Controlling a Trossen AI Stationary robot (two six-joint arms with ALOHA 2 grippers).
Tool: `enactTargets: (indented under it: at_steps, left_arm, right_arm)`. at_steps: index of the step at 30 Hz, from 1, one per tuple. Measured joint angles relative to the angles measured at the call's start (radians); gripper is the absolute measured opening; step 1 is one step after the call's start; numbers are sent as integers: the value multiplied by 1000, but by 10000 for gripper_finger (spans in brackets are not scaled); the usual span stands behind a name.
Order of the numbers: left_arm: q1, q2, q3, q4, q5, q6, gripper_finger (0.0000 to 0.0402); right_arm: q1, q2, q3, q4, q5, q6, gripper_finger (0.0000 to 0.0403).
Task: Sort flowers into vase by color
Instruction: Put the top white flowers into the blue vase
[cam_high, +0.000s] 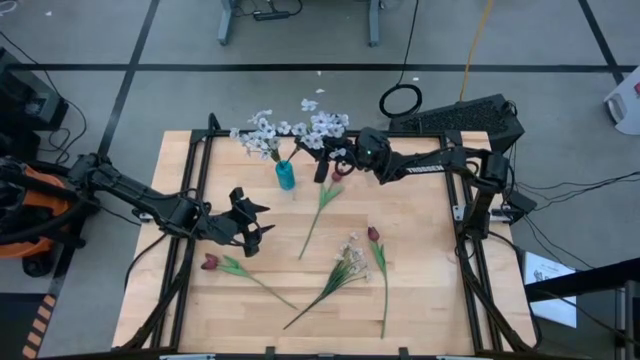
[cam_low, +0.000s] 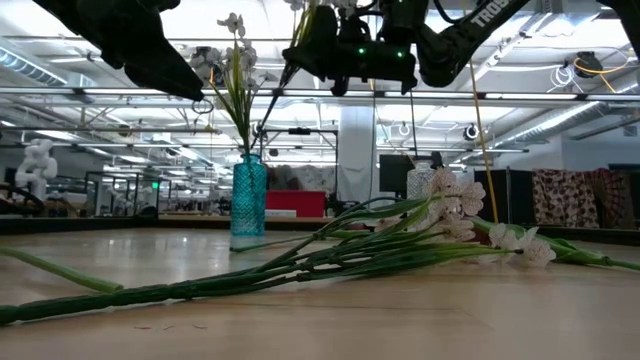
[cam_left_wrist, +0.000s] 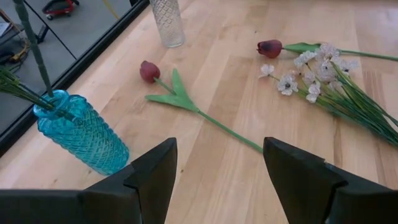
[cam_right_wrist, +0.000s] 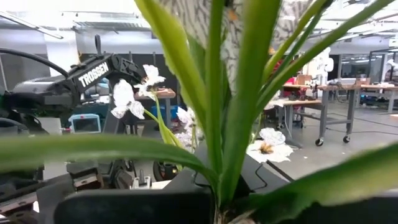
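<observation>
From above, the blue vase (cam_high: 286, 176) stands near the far edge of the wooden table (cam_high: 420, 250) with one white spray (cam_high: 259, 135) in it. The right gripper (cam_high: 326, 160), just right of the vase, is clamped on a second white spray (cam_high: 322, 122). One tulip (cam_high: 322, 205) lies in front of that gripper; two more tulips (cam_high: 378, 270) (cam_high: 232, 266) and a third white spray (cam_high: 340, 268) lie nearer the front. The left gripper (cam_high: 256, 218) hovers front-left of the vase, jaws apart and empty.

At table height, the vase (cam_low: 248, 200) stands behind the lying spray (cam_low: 455, 215).

The left wrist shows parted fingers (cam_left_wrist: 152, 180) (nothing between them), the vase (cam_left_wrist: 81, 134) and a clear vase (cam_left_wrist: 167, 22) beyond.

The right wrist sees green stems (cam_right_wrist: 227, 112) rising from its closed grip.
</observation>
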Motion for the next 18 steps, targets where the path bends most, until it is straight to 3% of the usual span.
enactTargets:
  at_steps: [18]
  left_arm:
    - [0, 0, 0, 1, 0, 1, 246]
  right_arm:
    - [0, 14, 1, 6, 24, -24, 4]
